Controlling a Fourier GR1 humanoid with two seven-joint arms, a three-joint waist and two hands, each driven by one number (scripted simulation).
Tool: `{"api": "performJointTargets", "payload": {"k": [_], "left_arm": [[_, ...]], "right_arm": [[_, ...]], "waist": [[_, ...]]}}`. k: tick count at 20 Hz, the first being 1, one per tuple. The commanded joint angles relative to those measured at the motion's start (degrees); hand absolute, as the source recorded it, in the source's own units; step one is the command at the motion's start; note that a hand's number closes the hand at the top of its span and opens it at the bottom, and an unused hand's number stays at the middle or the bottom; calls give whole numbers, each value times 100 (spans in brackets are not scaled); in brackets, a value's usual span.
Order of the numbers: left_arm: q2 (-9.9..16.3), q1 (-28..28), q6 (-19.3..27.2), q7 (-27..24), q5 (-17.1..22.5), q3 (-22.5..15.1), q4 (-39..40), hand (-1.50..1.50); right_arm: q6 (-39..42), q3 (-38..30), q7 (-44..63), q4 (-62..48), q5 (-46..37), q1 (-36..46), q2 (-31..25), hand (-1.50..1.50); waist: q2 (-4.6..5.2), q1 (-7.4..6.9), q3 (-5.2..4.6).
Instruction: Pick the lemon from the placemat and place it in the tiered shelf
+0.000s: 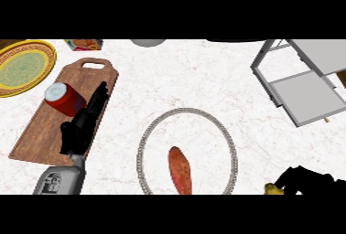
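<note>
Down at the lower right corner, the right hand (304, 180) is curled around the lemon (272, 188), of which only a small yellow patch shows beside the black fingers; most of the fruit is hidden and the hand itself is cut off by the view's lower edge. Whether the lemon is lifted or touching the desk (189, 77) cannot be told. The left hand (84, 121) lies over a wooden cutting board (47, 132) with its fingers stretched out straight, holding nothing; the fingertips lie just beside a red can (62, 98) with a pale top, and it is unclear whether they touch it. The can has a blue patch on its side, but no writing can be read.

The tiered shelf (304, 91), grey with flat trays, sits at the upper right, well apart from the lemon, and is cut off at the top and right. A round placemat (142, 146) with a braided rim lies in the middle, holding a long orange-brown sweet potato (180, 170), whose lower end is cut off. A yellow-rimmed plate (24, 68) shows at the upper left, partly cut off. A small printed box (84, 44) and a grey rounded thing (147, 42) sit at the top edge, too cropped to make out.
</note>
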State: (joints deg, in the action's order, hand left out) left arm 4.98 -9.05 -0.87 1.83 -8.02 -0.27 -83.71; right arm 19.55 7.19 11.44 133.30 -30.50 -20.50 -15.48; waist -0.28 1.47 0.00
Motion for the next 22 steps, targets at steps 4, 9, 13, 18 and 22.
{"api": "performJointTargets", "payload": {"k": [4, 9, 13, 18, 22], "left_arm": [[-1, -127, -18, 120, -4, 2, -6, 0], [6, 161, -82, 17, -40, -112, -191, 0], [-40, -56, -39, 64, -72, -113, -81, 0], [-39, -250, -11, 207, -70, -50, -7, 0], [-42, -339, -49, 0, -46, 28, 341, 0]], "right_arm": [[189, -1070, 594, 1541, 1064, -357, 130, 150], [117, -2094, 1213, 1378, 1291, 795, -152, 150], [139, -2764, 1906, 1232, 1671, 1686, -443, 150], [87, -3730, 2411, 508, 2185, 2966, -1248, 150], [110, -3746, 3342, 18, 2517, 3902, -1881, 150]], "waist": [[5, -3, -4], [3, -87, -9], [3, -84, -14], [9, -97, -9], [28, -145, -9]]}}
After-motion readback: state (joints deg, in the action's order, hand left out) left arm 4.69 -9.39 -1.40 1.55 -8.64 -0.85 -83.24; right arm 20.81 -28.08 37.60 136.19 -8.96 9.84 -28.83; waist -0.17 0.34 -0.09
